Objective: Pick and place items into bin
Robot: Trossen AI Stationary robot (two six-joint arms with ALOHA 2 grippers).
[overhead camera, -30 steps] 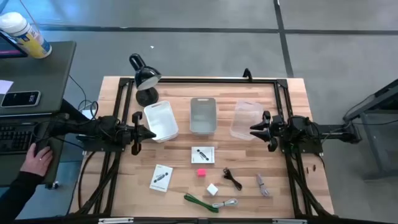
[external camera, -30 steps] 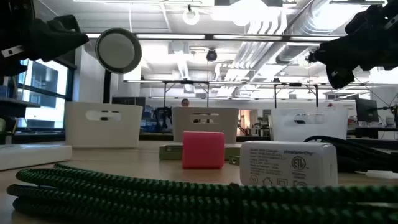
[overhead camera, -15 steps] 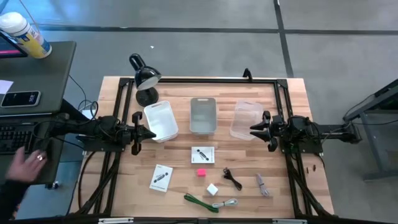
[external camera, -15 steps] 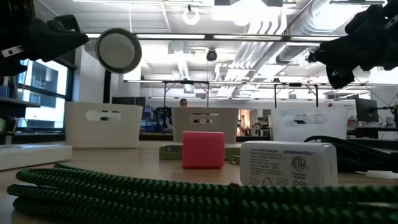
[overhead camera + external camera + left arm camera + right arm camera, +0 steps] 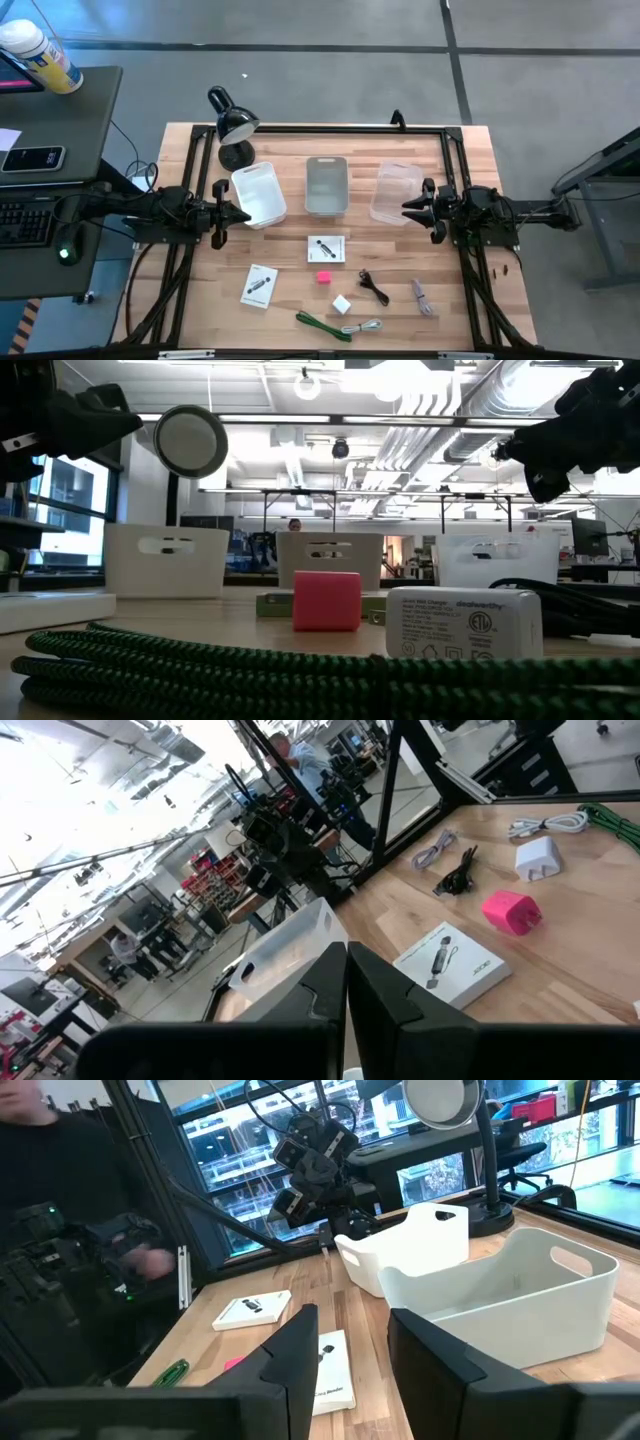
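Observation:
The items lie on the near half of the table: two white packets (image 5: 326, 249) (image 5: 259, 285), a pink cube (image 5: 323, 277), a white cube (image 5: 342, 304), a green cord (image 5: 318, 323), a white cord (image 5: 365, 327), a black cord (image 5: 374, 287) and a grey piece (image 5: 424, 297). Three bins stand in a row behind them: white (image 5: 260, 193), grey (image 5: 326, 185) and clear (image 5: 395, 192). My left gripper (image 5: 247, 213) hovers shut (image 5: 345, 985) beside the white bin. My right gripper (image 5: 405, 208) hovers open (image 5: 350, 1345) by the clear bin. Neither gripper touches anything.
A black desk lamp (image 5: 232, 125) stands at the table's far left corner, behind the white bin. A black frame (image 5: 330, 128) runs along the far edge and both sides. A side desk (image 5: 60, 110) with a keyboard stands left of the table.
Both arms have kept still. A person's hand, which lay on the side desk left of the table, has drawn back out of the high view.

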